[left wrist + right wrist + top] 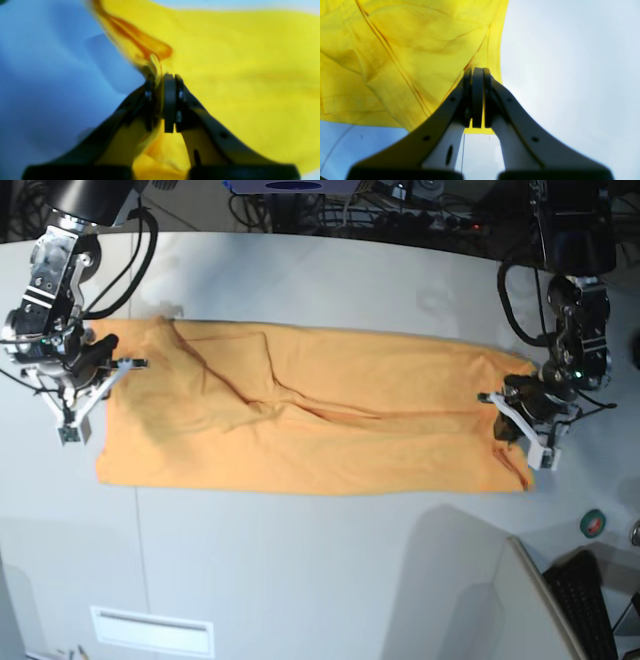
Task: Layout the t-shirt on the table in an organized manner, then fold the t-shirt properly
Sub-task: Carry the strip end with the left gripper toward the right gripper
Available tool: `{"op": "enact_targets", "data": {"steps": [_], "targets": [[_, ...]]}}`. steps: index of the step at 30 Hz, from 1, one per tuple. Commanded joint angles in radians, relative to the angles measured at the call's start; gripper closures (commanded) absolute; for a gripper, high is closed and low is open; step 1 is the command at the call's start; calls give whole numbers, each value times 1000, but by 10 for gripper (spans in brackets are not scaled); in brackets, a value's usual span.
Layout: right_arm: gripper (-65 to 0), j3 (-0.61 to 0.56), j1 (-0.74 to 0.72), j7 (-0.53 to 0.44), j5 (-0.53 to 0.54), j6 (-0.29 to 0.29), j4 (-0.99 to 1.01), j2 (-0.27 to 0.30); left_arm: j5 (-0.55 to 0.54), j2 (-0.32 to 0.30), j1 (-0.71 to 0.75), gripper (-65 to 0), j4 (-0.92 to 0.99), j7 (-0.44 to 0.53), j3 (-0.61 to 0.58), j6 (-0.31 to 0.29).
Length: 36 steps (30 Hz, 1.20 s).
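The light-orange t-shirt (300, 420) lies as a long band across the white table (300, 580), with creases near its middle. At the band's right end in the base view, my left gripper (515, 405) pinches the cloth. The left wrist view shows that gripper (162, 77) shut, with a ridge of t-shirt (237, 62) fabric caught between the pads. My right gripper (100, 365) holds the band's left end. Seen from the right wrist, its jaws (477, 71) are pressed together on the t-shirt's (407, 50) hem, above the table (570, 75).
A small roll of tape (594, 523) lies near the table's right edge, and a keyboard (590, 600) sits at the lower right corner. A grey panel (520, 600) leans beside it. Cables run along the far edge. A thin seam (135, 560) crosses the tabletop.
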<state>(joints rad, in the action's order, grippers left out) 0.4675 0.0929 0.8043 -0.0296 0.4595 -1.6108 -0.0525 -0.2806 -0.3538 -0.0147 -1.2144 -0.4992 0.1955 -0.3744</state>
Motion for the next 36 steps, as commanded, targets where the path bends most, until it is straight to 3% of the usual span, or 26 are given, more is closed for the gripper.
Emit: {"op": "enact_targets", "data": {"steps": [1,4,9,11,14,20,23,30,36], "targets": [[0,1,-14,-16,9,0,-21,6,-7,-21,6,0,-52,18,-6,12],[0,1,-14,-16,9,0,-21,6,-7,5,55,0,-155,18,-67,90],[0,1,-17,-16,9,0,-19,6,-9,54,86,0,-272,7,-152,148],[0,1,-17,-16,9,0,-18,6,-10,81,74,0,-295,-54,-179,167],[0,1,-18,-16,9,0,-18,6,-9,129,51,0,-315,-103,-205,167],[0,1,-20,-16,9,0,-16,6,-7,212,26,0,-310,-103,-258,170],[0,1,-22,-16,9,0,-16,7,-7,249,17,0,-305,-103,-265,213],[0,1,-25,-16,9,0,-16,7,-7,272,-12,0,-295,-103,-376,225],[0,1,-26,-16,9,0,-15,9,-7,316,-26,0,-253,-103,-390,225]]}}
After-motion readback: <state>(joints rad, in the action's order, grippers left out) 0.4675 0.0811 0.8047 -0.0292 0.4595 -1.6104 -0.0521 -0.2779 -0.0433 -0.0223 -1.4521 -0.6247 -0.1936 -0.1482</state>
